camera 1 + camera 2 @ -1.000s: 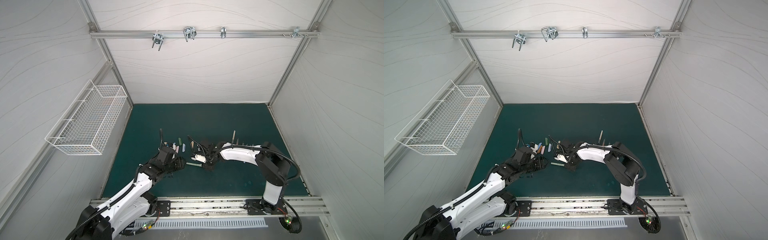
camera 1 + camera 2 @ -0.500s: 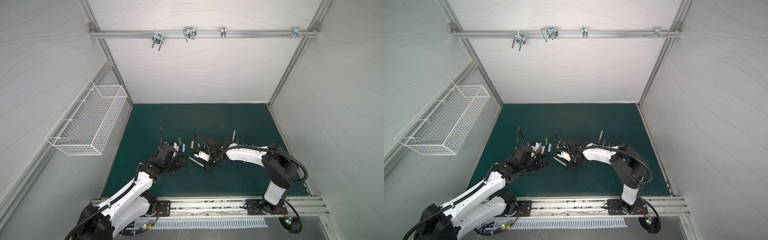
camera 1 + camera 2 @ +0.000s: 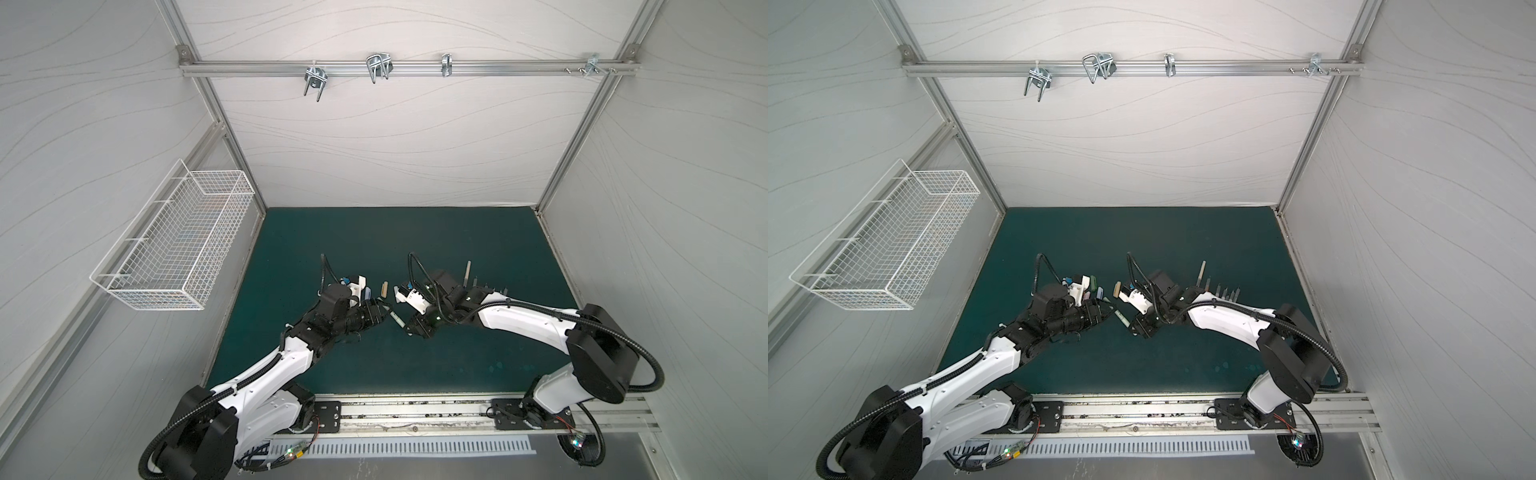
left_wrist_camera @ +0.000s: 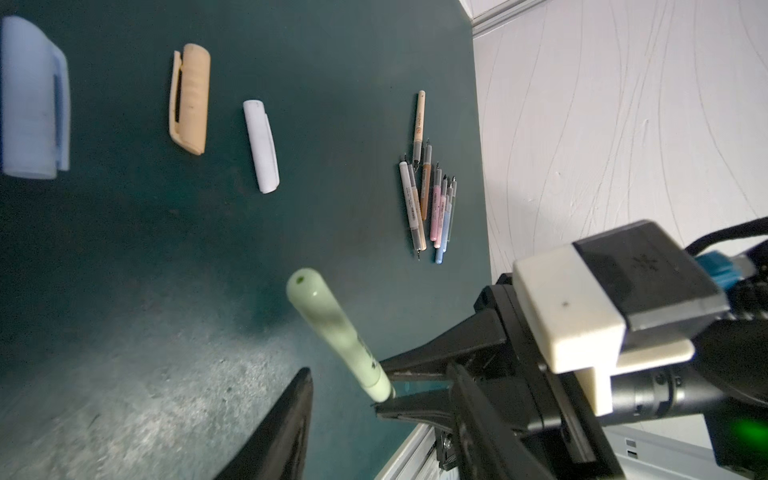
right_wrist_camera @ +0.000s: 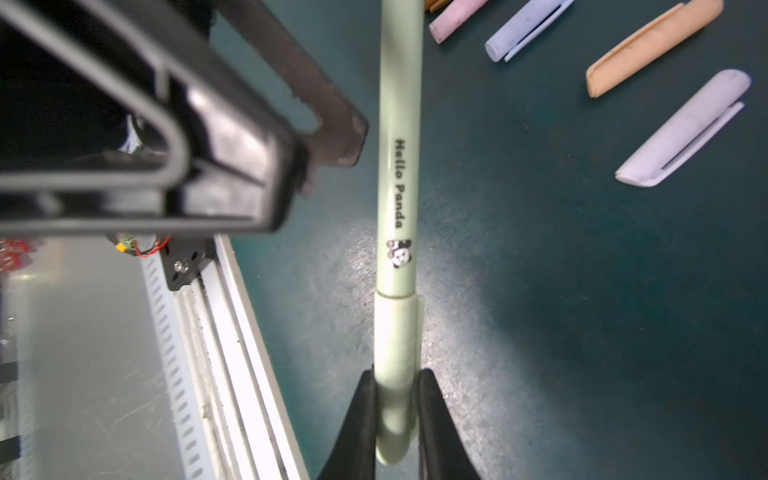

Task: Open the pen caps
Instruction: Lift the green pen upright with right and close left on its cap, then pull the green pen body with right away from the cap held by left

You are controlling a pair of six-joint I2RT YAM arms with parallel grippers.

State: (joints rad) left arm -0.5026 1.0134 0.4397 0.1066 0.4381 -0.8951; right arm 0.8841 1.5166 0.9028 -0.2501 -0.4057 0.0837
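We note the right gripper [image 5: 397,374] clamping the green cap [image 5: 395,332]; the half-open left gripper [image 3: 383,311] must next grip the barrel [image 5: 400,124] and pull.

Pale green pen [image 5: 398,124] bears black lettering and a panda; tan cap [image 5: 654,48], pink cap [image 5: 453,18], teal mat [image 5: 540,291].

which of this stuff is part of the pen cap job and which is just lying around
Job: green pen, its green cap in the right hand, left hand, loose caps, uncapped pens.
Lying about: wire basket, rail hooks.
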